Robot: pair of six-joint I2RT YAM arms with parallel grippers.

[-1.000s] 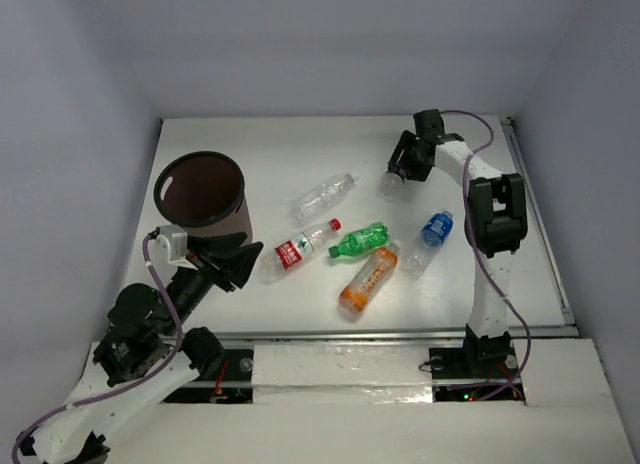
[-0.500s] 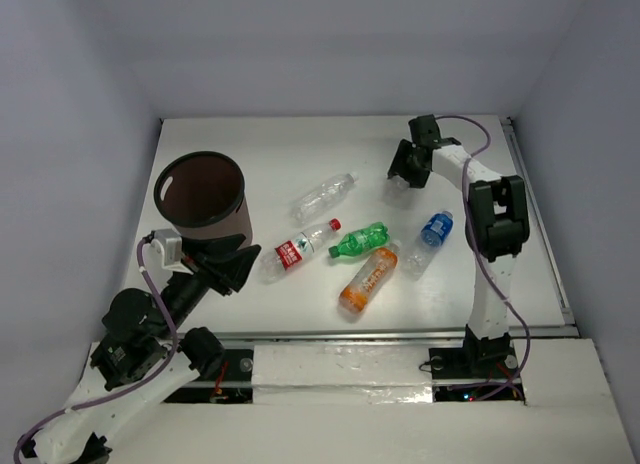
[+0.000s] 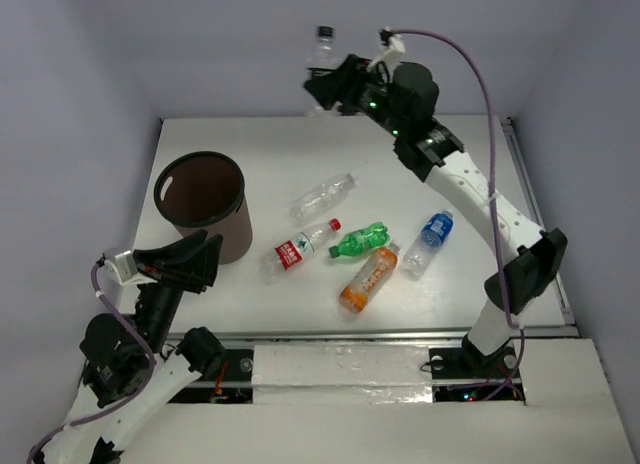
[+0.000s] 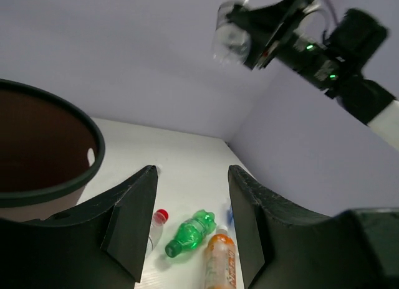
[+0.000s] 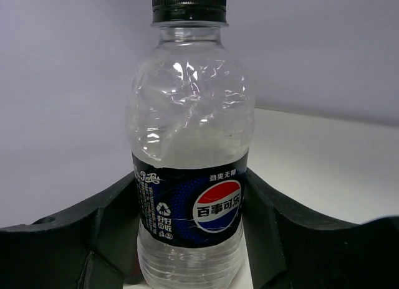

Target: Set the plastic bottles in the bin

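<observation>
- Right gripper: raised high above the far edge of the table, its fingers pinching the dark-labelled bottle at the label. The bottle is upright, black cap on top.
- Left gripper: low at the near left, jaws spread, nothing between them.
- Bin: upright at the table's left side, just beyond the left gripper.
- Lying on the table, centre to right: plain clear bottle, red-capped bottle, green bottle, orange bottle, blue-labelled bottle.
</observation>
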